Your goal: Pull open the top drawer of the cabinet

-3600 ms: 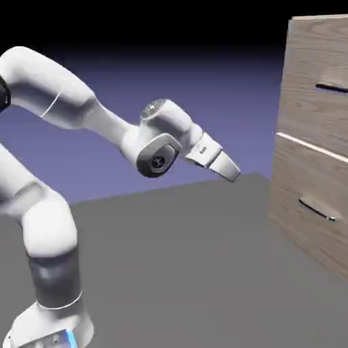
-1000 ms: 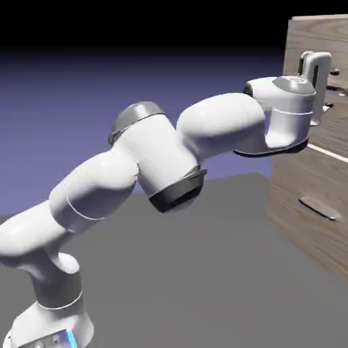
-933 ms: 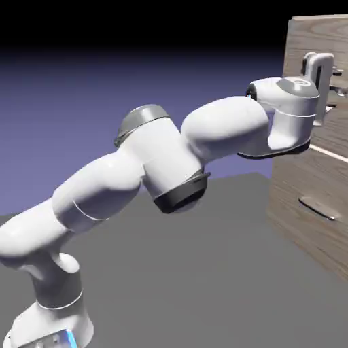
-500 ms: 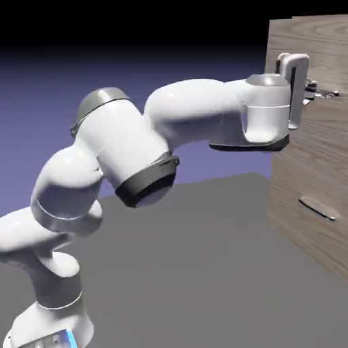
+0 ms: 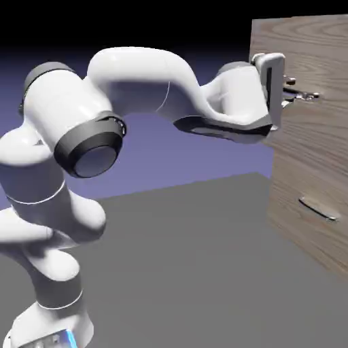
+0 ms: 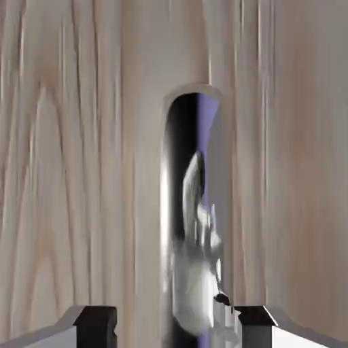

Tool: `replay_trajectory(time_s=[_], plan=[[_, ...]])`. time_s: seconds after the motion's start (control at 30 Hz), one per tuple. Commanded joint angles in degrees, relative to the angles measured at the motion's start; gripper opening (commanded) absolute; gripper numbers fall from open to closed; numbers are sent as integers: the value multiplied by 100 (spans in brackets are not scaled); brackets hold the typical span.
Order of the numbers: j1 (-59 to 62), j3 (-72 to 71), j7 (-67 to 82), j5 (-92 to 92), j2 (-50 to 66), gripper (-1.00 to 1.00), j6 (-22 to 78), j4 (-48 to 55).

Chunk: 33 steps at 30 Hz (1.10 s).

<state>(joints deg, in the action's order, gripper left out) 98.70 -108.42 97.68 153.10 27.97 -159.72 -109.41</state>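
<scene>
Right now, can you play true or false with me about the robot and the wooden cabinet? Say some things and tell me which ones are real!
1. The gripper is up at the top drawer's handle. True.
2. The top drawer sticks out past the lower drawer front. True.
3. The gripper is pulling the bottom handle. False: nothing touches that handle.
4. The cabinet is painted red. False: it is light brown wood grain.
5. A cup stands on the table. False: none shows.
</scene>
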Motion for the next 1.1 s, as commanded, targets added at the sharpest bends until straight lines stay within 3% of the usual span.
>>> replay_trajectory(time_s=[0.0,0.4,0.73,0.9,1.07], plan=[[35,4,-250,83,-155,-100,-77,51],[1080,-364,-2985,1179,-1947,-100,-1040,734],[2970,-2422,-1047,42,-560,-100,-639,-686],[2136,-1803,130,-534,45,-100,-306,-911],[2665,-2440,982,-973,943,-100,33,-1741]])
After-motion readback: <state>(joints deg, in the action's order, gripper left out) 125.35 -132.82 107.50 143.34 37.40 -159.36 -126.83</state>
